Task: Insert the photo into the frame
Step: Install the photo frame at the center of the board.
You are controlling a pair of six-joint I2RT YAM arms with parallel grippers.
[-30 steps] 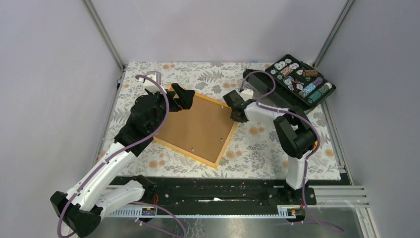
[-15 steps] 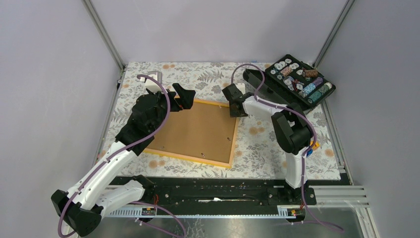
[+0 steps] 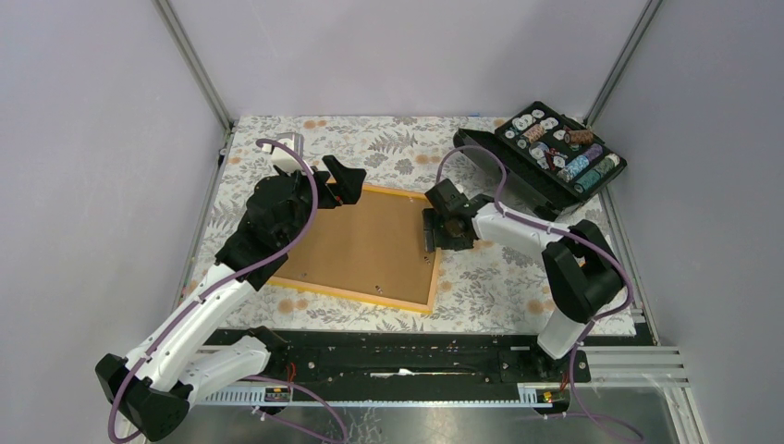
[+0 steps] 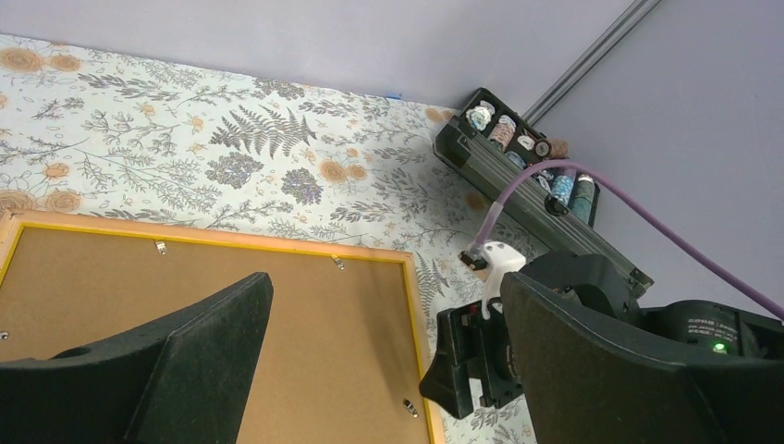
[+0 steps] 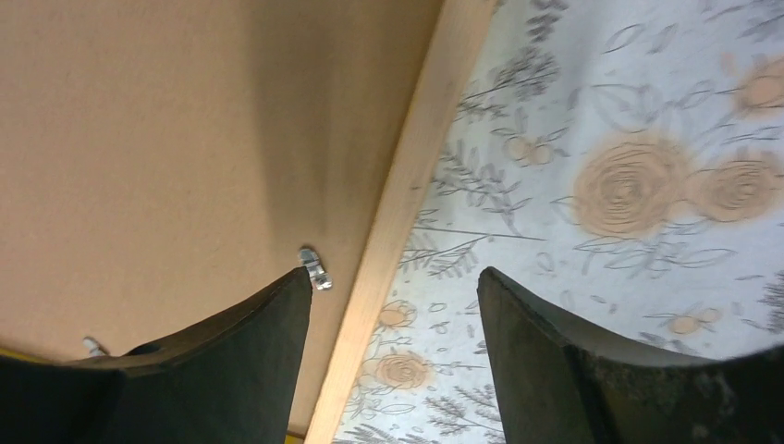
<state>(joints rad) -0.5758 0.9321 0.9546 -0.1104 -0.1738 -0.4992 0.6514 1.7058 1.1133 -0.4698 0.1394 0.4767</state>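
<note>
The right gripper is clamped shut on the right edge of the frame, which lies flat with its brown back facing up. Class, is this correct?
Not quite. The right gripper is open, not clamped shut: the right wrist view shows its fingers spread either side of the right edge of the frame. The rest stands.

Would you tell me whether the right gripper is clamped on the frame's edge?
No, the right wrist view shows the right gripper open, its jaws apart and straddling the edge of the frame without pinching it.
</note>
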